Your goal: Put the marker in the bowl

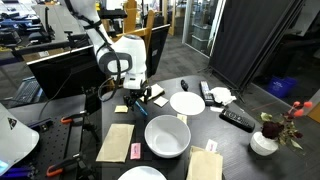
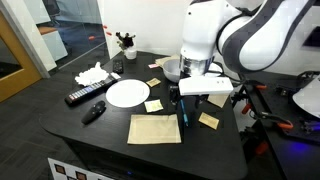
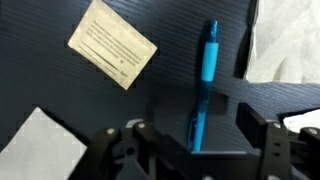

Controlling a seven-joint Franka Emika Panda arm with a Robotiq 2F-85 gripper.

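The blue-teal marker (image 3: 206, 70) lies flat on the black table, and it also shows in an exterior view (image 2: 182, 118). My gripper (image 3: 195, 135) is open and low over it. One finger is on each side of the marker's near end, and neither is closed on it. The gripper shows in both exterior views (image 1: 138, 93) (image 2: 184, 101). The deep white bowl (image 1: 167, 136) stands empty near the table's front edge, a short way from the gripper. In an exterior view the bowl's rim (image 2: 171, 68) shows behind the arm.
A flat white plate (image 1: 187, 102) (image 2: 127, 92), a black remote (image 1: 237, 119) (image 2: 84, 96), tan napkins (image 1: 115, 142) (image 2: 155, 128), small yellow-tan paper packets (image 3: 113, 42) (image 2: 154, 105) and a flower vase (image 1: 264, 141) lie on the table. A second plate (image 1: 142, 174) is at the front edge.
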